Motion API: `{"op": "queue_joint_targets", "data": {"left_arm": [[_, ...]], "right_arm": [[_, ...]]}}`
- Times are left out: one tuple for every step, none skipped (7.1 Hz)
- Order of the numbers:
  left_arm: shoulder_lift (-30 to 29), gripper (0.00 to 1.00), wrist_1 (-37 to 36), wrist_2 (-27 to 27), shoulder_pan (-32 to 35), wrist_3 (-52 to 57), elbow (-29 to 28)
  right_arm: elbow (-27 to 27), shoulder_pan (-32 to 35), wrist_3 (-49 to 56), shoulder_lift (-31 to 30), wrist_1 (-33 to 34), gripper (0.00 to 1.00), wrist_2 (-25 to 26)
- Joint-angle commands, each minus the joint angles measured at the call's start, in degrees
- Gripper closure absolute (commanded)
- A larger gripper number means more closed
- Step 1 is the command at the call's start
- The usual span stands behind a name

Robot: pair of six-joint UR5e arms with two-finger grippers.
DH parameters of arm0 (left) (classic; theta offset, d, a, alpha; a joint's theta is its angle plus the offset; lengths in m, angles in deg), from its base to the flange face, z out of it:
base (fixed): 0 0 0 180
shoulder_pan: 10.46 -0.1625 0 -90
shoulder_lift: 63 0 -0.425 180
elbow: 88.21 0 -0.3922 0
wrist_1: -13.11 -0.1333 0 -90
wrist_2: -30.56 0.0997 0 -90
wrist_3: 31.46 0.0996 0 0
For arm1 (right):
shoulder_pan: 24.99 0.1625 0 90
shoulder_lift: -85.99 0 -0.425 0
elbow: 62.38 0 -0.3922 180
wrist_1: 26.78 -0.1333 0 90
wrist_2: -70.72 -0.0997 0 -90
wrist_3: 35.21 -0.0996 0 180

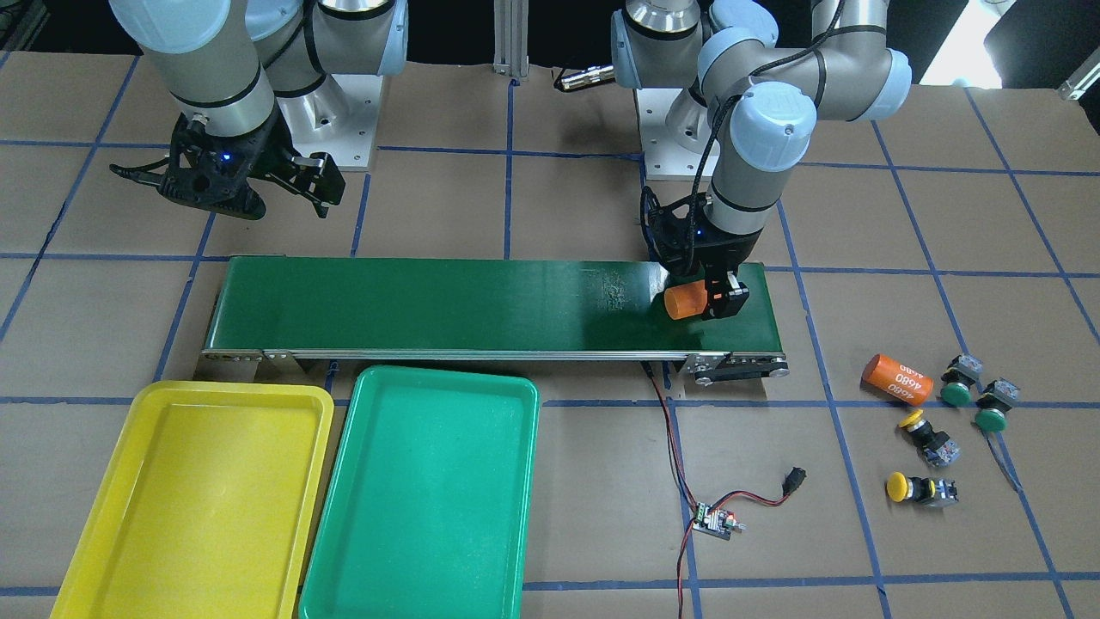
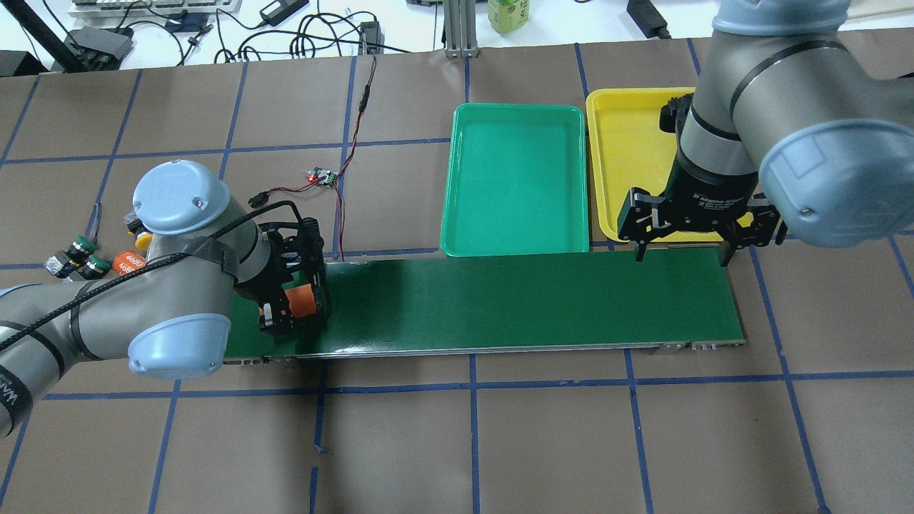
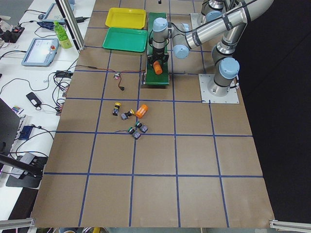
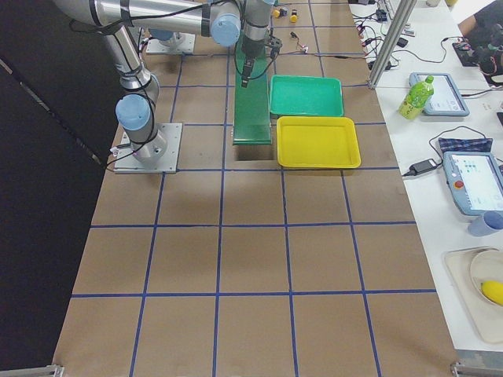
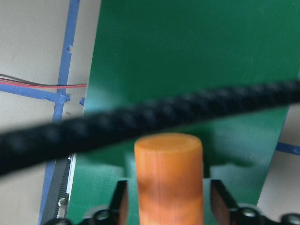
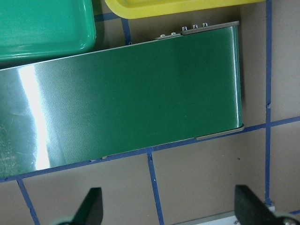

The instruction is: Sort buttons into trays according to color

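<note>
Left gripper [image 1: 698, 303] releases a smooth orange cylinder [image 1: 681, 302] at one end of the dark green conveyor belt [image 1: 430, 301]; right gripper [image 2: 682, 250] hangs spread.

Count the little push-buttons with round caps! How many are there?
4, clustered on the brown paper-covered table: one green-capped push-button beside the lying orange cylinder, a second green-capped push-button next to it, and two yellow-capped push-buttons farther from the robot. None looks hidden.

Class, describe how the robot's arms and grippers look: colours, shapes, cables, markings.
The left arm and right arm are silver tubes with pale blue joint caps; a black cable runs along the left. The left gripper and right gripper are black, the right's collar lettered white.
</note>
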Motion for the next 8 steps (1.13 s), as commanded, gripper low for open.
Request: {"op": "queue_joint_targets", "data": {"left_arm": [[2.59, 0.00, 0.13, -0.30, -1.32, -2.59, -0.84], [2.25, 0.00, 1.27, 0.31, -5.95, -2.88, -2.32], [-0.10, 0.00, 1.19, -0.21, -14.08, -3.49, -3.21], [-2.73, 0.00, 1.19, -0.47, -21.56, -5.50, -6.00], [-6.76, 0.00, 1.63, 0.22, -24.16, -6.04, -10.21], [-10.37, 0.00, 1.54, 0.40, -25.66, -11.96, -13.29], [-13.71, 0.00, 1.54, 0.40, -27.33, -11.58, -14.72], [-15.84, 0.00, 1.11, 0.23, -28.05, -12.80, -15.60]], "right_arm": [[0.00, 0.00, 0.03, 0.00, -0.09, 0.00, 0.18], [0.35, 0.00, 0.03, 0.00, 0.00, 0.00, 0.09], [0.62, 0.00, 0.03, -0.09, -0.09, 0.00, 0.09], [0.88, 0.00, -0.15, -0.09, -0.09, 0.00, 0.09], [0.88, 0.00, -0.15, -0.09, -0.09, 0.00, 0.09], [0.88, 0.00, -0.15, -0.09, -0.09, 0.00, 0.09], [0.97, 0.00, -0.24, -0.09, -0.09, 0.00, 0.09], [1.23, 0.00, -0.24, -0.17, -0.09, 0.00, 0.18]]}}
